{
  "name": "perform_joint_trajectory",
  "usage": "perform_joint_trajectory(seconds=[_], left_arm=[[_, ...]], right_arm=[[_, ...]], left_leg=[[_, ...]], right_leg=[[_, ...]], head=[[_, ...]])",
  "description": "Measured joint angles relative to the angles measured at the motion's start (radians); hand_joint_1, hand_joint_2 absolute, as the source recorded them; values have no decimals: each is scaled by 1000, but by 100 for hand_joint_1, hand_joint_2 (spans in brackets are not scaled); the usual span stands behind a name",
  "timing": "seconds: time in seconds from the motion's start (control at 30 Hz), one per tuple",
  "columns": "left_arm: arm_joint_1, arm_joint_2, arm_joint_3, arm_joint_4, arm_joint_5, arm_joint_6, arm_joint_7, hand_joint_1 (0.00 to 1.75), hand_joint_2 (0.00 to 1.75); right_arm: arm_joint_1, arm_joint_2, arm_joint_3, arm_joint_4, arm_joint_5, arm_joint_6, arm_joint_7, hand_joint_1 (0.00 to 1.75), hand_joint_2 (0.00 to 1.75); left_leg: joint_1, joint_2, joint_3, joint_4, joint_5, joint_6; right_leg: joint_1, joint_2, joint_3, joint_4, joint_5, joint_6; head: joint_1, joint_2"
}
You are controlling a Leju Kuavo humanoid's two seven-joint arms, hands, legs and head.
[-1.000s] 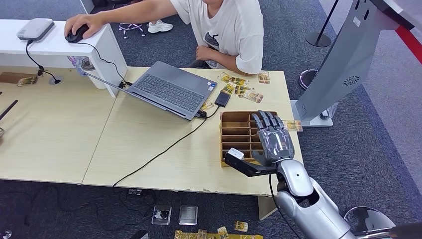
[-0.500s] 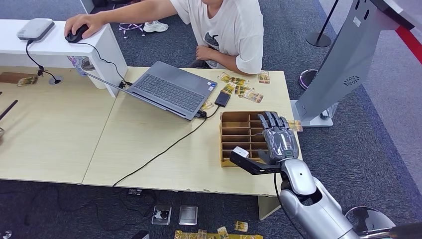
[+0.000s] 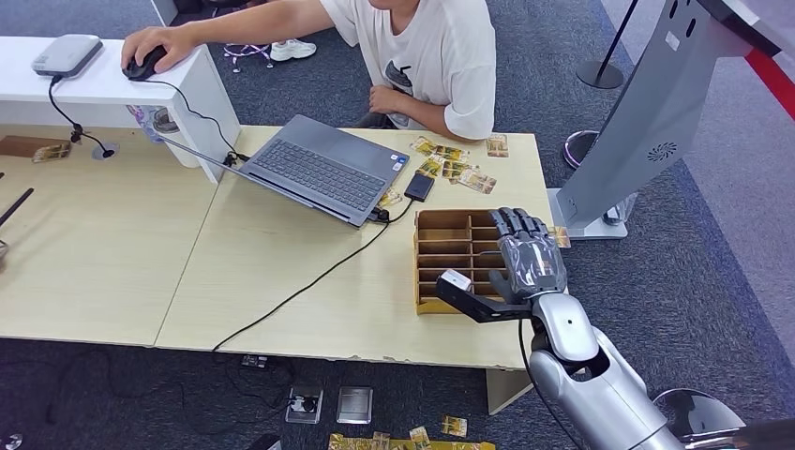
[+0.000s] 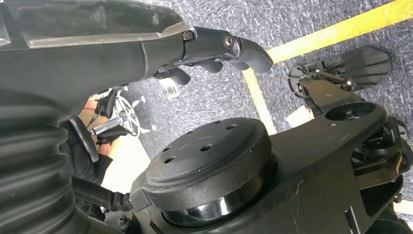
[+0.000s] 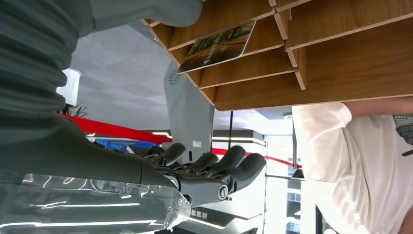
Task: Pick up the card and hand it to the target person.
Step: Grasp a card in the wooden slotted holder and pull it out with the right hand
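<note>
Far left: a white shelf (image 3: 103, 84) raised above the table carries a grey box (image 3: 66, 54) and a dark mouse (image 3: 145, 66); a person's hand (image 3: 155, 42) rests on the mouse.
Left hand (image 4: 214, 53): seen in the left wrist view over dark carpet. One finger lies nearly straight and the other fingertips show beneath it. Nothing shows in them, but I cannot tell whether they are spread or closed.
Table (image 3: 281, 281): light wood, two tops butted together.
Laptop (image 3: 323, 169): open and set at an angle near the table's middle, with a black cable (image 3: 300, 291) trailing from it toward the near edge.
Person (image 3: 436, 56): in a white shirt, seated at the far side of the table.
Loose cards (image 3: 455, 164): scattered on the table just in front of the person.
Rack (image 3: 450, 248): a wooden box of slots near the table's right end.
Right hand (image 3: 530, 258): hovers over the rack's right part, fingers (image 5: 214, 163) stretched out side by side with small gaps, holding nothing.
Card (image 3: 561, 236): pokes out at the rack's right side, just beside the hand. In the right wrist view the card (image 5: 216, 46) lies in a slot, and contact with the thumb cannot be judged.
Far right: a grey kiosk stand (image 3: 656, 112) on the carpet.
</note>
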Motion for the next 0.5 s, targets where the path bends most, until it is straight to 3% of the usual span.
perform_joint_trajectory(seconds=[0.5], left_arm=[[0, 0, 0, 0, 0, 0, 0, 0, 175]], right_arm=[[-5, 0, 0, 0, 7, 4, -3, 70, 175]], left_leg=[[0, 0, 0, 0, 0, 0]], right_leg=[[0, 0, 0, 0, 0, 0]], head=[[0, 0]])
